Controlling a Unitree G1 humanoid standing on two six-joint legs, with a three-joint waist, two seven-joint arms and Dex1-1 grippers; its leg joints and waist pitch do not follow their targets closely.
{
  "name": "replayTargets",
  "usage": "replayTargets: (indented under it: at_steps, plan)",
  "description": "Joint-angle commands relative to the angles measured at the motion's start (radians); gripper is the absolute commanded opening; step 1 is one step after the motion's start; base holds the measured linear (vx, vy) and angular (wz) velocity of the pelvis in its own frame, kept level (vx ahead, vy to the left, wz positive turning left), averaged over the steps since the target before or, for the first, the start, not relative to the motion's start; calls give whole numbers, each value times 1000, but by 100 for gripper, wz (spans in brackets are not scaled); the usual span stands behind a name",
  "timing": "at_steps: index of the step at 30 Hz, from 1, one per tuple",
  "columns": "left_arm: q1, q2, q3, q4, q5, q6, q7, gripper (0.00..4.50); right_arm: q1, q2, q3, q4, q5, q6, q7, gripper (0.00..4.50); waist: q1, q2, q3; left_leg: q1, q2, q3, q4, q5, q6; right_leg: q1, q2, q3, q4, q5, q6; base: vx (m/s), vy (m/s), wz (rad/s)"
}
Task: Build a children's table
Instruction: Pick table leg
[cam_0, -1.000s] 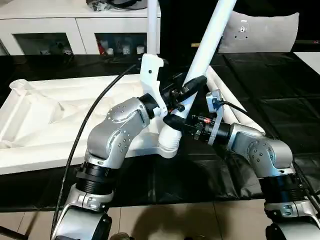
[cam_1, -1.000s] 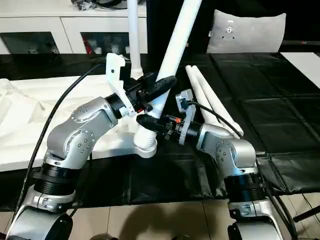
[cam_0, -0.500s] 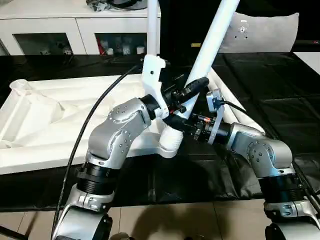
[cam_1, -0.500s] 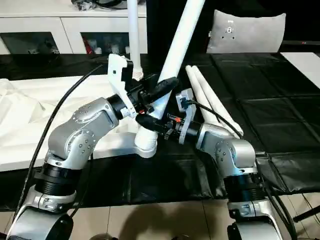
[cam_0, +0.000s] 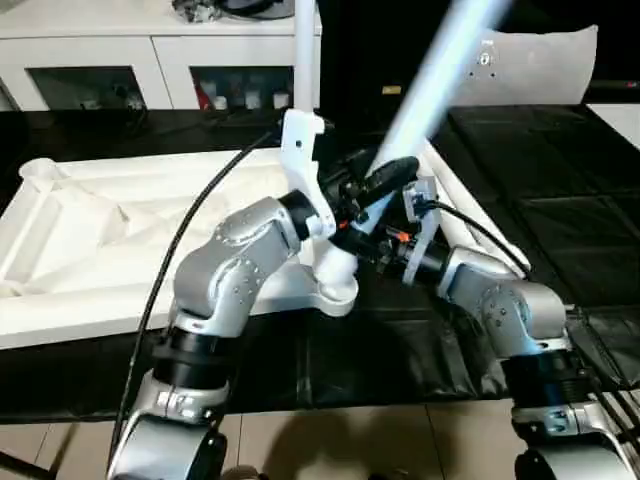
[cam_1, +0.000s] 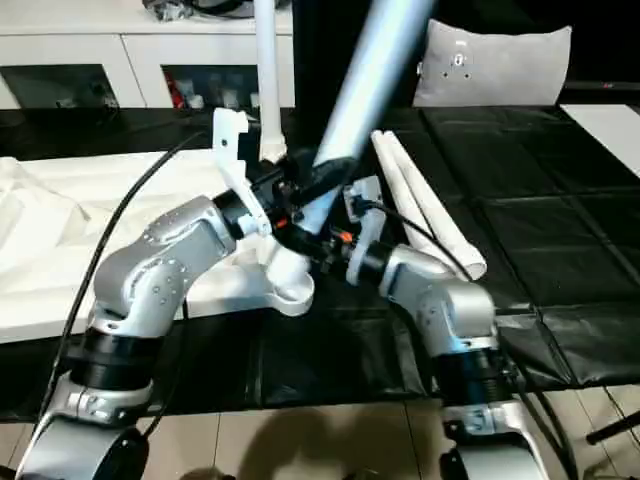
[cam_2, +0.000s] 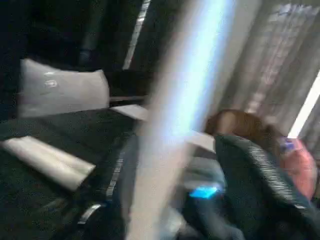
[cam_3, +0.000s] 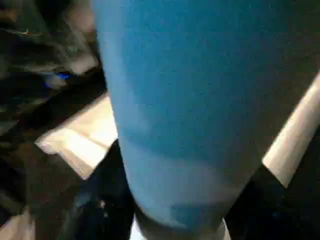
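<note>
Tabletop (cam_0: 120, 230) lies upside down on black mat (cam_0: 560, 200). We've got a tilted leg (cam_1: 345, 120) w/ its foot at the near corner socket (cam_1: 285, 290). Left gripper (cam_0: 372, 185) and right gripper (cam_0: 365, 243) both sit around its lower part; can't tell if fingers clamp. One leg (cam_0: 305, 55) stands upright behind; two spare legs (cam_1: 425, 215) lie beside.

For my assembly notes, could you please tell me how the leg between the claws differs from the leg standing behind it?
The held leg leans steeply toward the cushion; the rear leg stands upright. The held leg meets the near corner socket; the rear leg stands farther back. Both are white, round table legs.
</note>
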Motion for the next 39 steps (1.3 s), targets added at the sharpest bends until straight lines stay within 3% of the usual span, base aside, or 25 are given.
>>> replayTargets:
  at_steps: [1, 3, 5, 10, 11, 12, 13, 15, 16, 17, 20, 21, 22, 24, 25, 27, 28, 29, 31, 32, 34, 35, 36, 37, 39]
  plan:
    - [-2, -4, -51, -49, -33, 18, -50, 298, -11, 6, -5, 6, -11, -10, -16, 189, -3, -11, -81, -2, 8, 14, -56, -58, 33, 70, -40, 45, -69, -201, -165, 0, 0, 0]
    - [4, -6, -56, -65, -41, 23, -62, 337, -9, 13, -12, 9, -12, -12, -23, 189, -6, -13, -78, -6, 7, 15, -58, -74, 36, 73, -40, 45, -70, -215, -158, 0, 0, 0]
    - [2, -12, -46, -65, -51, 28, -62, 336, -13, 20, -18, 19, -18, -14, -37, 189, -8, -12, -77, -4, 7, 14, -58, -77, 37, 73, -39, 45, -73, -223, -149, 0, 0, 0]
    - [-5, -19, 11, -69, -84, 21, -48, 388, -14, 32, -35, 34, -42, -70, -83, 189, -16, -7, -77, -5, 4, 13, -58, -90, 22, 74, -38, 43, -78, -257, -124, 0, 0, 0]
    - [-5, -14, 38, -78, -107, 21, -50, 388, -14, 35, -44, 45, -62, -109, -116, 189, -21, -19, -77, -5, 4, 15, -59, -94, 21, 73, -37, 42, -80, -260, -125, 0, 0, 0]
    - [-3, -7, 55, -85, -123, 20, -56, 397, -13, 35, -52, 55, -77, -136, -140, 189, -20, -15, -76, -5, 4, 14, -59, -97, 18, 72, -38, 42, -77, -268, -127, 0, 0, 0]
    - [4, 20, 58, -91, -116, 16, -69, 410, -11, 34, -61, 65, -77, -128, -148, 189, -26, -33, -76, -6, 4, 17, -60, -102, 19, 72, -36, 42, -81, -285, -123, 0, 0, 0]
    - [23, 75, 55, -105, -90, 15, -91, 428, -1, 29, -65, 70, -79, -116, -153, 189, -29, -3, -75, 0, 5, 12, -62, -117, 19, 67, -35, 41, -82, -300, -111, 0, 0, 0]
    - [38, 118, 47, -110, -62, 19, -102, 430, 8, 21, -55, 65, -98, -137, -155, 189, -31, 3, -74, -2, 4, 12, -62, -122, 18, 68, -33, 40, -81, -293, -112, 0, 0, 0]
    - [60, 168, 33, -110, -27, 20, -119, 431, 20, 13, -54, 53, -116, -168, -161, 189, -35, -6, -74, -4, 4, 10, -63, -127, 16, 70, -32, 39, -81, -282, -104, 0, 0, 0]
    - [86, 229, 10, -98, 22, 10, -146, 431, 28, 13, -72, 45, -117, -184, -179, 188, -38, 2, -75, 1, 3, 11, -64, -128, 10, 68, -32, 41, -80, -296, -98, 0, 0, 0]
    - [95, 270, -11, -77, 67, -13, -162, 431, 27, 19, -89, 45, -108, -198, -188, 188, -39, -1, -75, 2, 4, 10, -67, -137, 12, 65, -31, 42, -79, -300, -98, 0, 0, 0]
    - [124, 368, -51, -19, 160, -75, -210, 431, 30, 28, -104, 47, -117, -244, -218, 188, -36, 0, -75, 3, 3, 9, -66, -138, 11, 65, -33, 40, -79, -302, -99, 0, 0, 0]
    - [136, 401, -64, 1, 189, -100, -227, 431, 31, 32, -104, 49, -128, -267, -229, 188, -39, -2, -73, 1, 2, 8, -69, -151, 10, 63, -33, 41, -81, -323, -87, 0, 0, 0]
    - [162, 459, -82, 26, 219, -131, -271, 431, 41, 31, -82, 44, -165, -322, -235, 188, -43, -2, -74, 4, 3, 9, -69, -149, 1, 64, -33, 43, -77, -307, -94, 0, 0, 0]
    - [187, 525, -111, 44, 249, -160, -323, 413, 51, 28, -56, 25, -183, -341, -219, 188, -45, 5, -74, 5, 5, 7, -71, -149, -3, 61, -34, 45, -72, -281, -107, 0, 0, 0]
    - [194, 560, -134, 64, 275, -192, -352, 403, 53, 27, -53, 22, -175, -340, -199, 188, -46, 19, -74, 6, 4, 7, -70, -150, -6, 61, -34, 45, -68, -265, -117, 0, 0, 0]
    - [197, 580, -153, 90, 296, -220, -374, 403, 55, 28, -56, 25, -159, -331, -177, 188, -48, 14, -74, 7, 4, 7, -71, -157, -2, 61, -32, 45, -73, -259, -122, 0, 0, 0]
    - [193, 605, -189, 155, 349, -268, -392, 393, 71, 25, -59, 20, -130, -304, -138, 188, -51, 19, -74, 8, 4, 7, -72, -187, 4, 64, -32, 46, -69, -223, -150, 0, 0, 0]
    - [179, 616, -211, 201, 385, -306, -403, 383, 83, 19, -52, -2, -125, -288, -123, 188, -46, 14, -72, 11, 4, 7, -73, -197, 9, 64, -34, 45, -75, -245, -149, 0, 0, 0]
    - [149, 618, -221, 295, 413, -367, -444, 361, 106, 17, -44, -43, -97, -273, -100, 188, -43, 16, -73, 8, 6, 5, -75, -201, 3, 66, -38, 47, -72, -264, -140, 0, 0, 0]
    - [135, 616, -221, 331, 416, -384, -459, 361, 113, 12, -35, -51, -99, -279, -90, 188, -41, 43, -73, 11, 3, 2, -75, -208, -2, 65, -38, 45, -75, -272, -140, 0, 0, 0]
    - [128, 615, -219, 350, 415, -392, -467, 349, 117, 10, -30, -53, -103, -289, -84, 188, -44, 25, -72, 10, 3, 3, -76, -236, -12, 68, -37, 46, -77, -277, -142, 0, 0, 0]
    - [114, 612, -221, 390, 416, -410, -485, 349, 122, 5, -27, -56, -106, -291, -77, 188, -42, 32, -70, 13, 3, 4, -76, -243, -15, 65, -39, 45, -81, -286, -147, 0, 0, 0]
    - [104, 611, -224, 422, 417, -428, -501, 319, 126, 3, -26, -57, -108, -291, -71, 188, -42, 31, -69, 12, 2, 3, -76, -255, -15, 66, -40, 45, -81, -311, -153, 0, 0, 0]
